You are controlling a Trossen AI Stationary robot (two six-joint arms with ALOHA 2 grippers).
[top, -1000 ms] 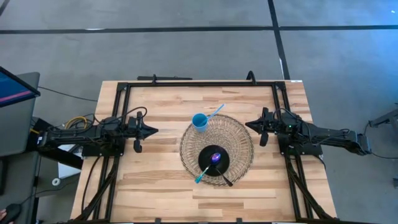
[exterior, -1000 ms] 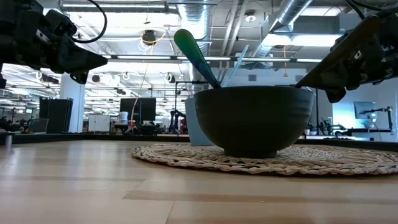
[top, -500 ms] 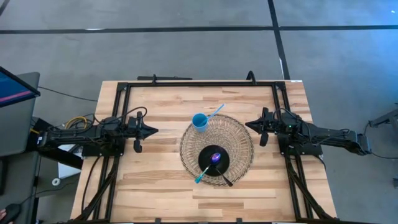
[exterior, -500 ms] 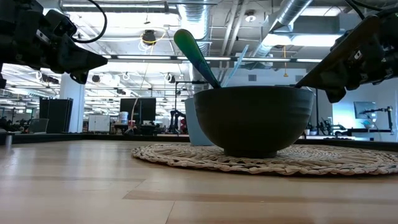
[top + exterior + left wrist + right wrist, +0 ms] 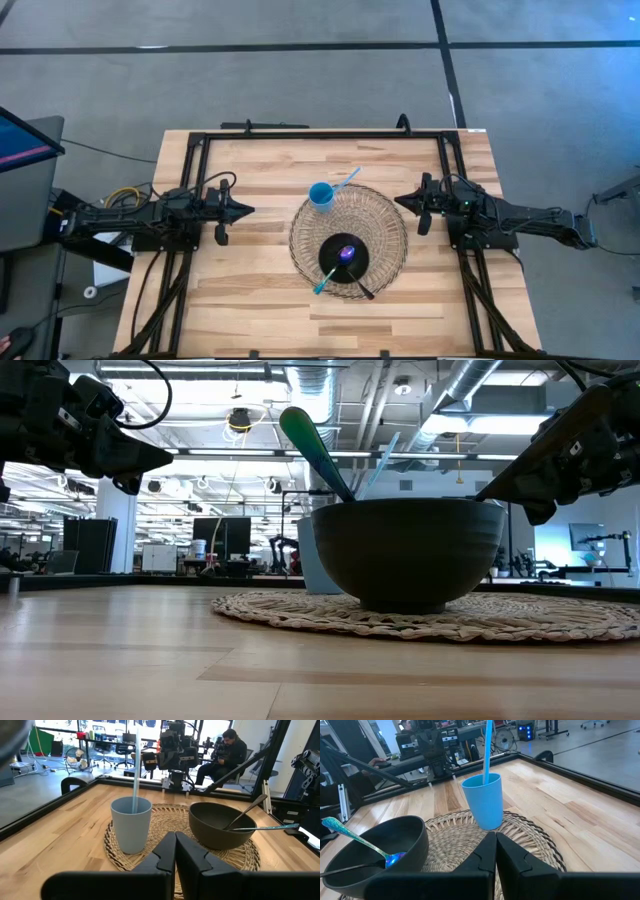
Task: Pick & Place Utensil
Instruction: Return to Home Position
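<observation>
A dark bowl (image 5: 344, 257) stands on a round woven mat (image 5: 385, 215) near the table's middle. Two utensils lean in it: a teal-handled spoon (image 5: 325, 281) and a dark one (image 5: 362, 290), their handles over the rim toward the near edge. A blue cup (image 5: 321, 195) with a light blue utensil (image 5: 346, 180) standing in it sits on the mat's far-left edge. My left gripper (image 5: 249, 211) hovers shut left of the mat; my right gripper (image 5: 400, 201) hovers shut right of it. Both are above the table, touching nothing.
A black frame (image 5: 320, 134) runs along the table's far, left and right sides. Bare wood lies between each gripper and the mat and along the near edge. A seated person (image 5: 227, 750) shows beyond the table in the left wrist view.
</observation>
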